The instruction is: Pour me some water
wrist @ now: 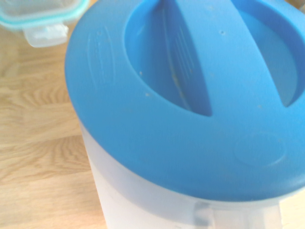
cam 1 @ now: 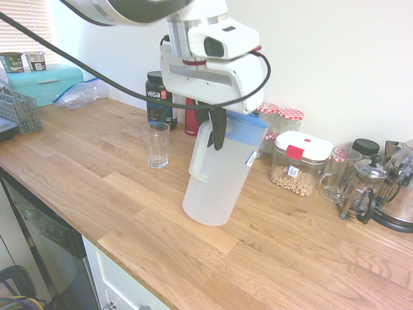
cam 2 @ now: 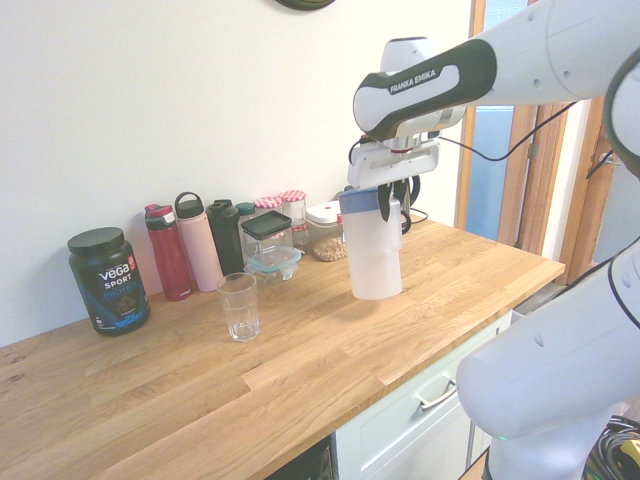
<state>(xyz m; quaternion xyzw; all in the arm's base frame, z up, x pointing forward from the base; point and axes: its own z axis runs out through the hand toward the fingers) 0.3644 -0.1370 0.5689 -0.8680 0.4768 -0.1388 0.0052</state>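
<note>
Now the jug hangs from my hand.
My hand (cam 1: 217, 129) clamps the jug (cam 1: 219, 174) by its handle, just under the blue lid, just off the surface (cam 1: 97, 187), glass (cam 1: 155, 144) nearby; that thin grip could slip when tilting.

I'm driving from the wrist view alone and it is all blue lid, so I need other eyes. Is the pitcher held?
Observer: Yes. The pincer is shut on the pitcher, at the handle just under the blue lid.
Operator: Is it on the counter?
Observer: No, it hangs tilted above the wooden counter.
Operator: Where is the glass?
Observer: The empty glass stands upright and apart from the pitcher, in front of the row of bottles.
</note>
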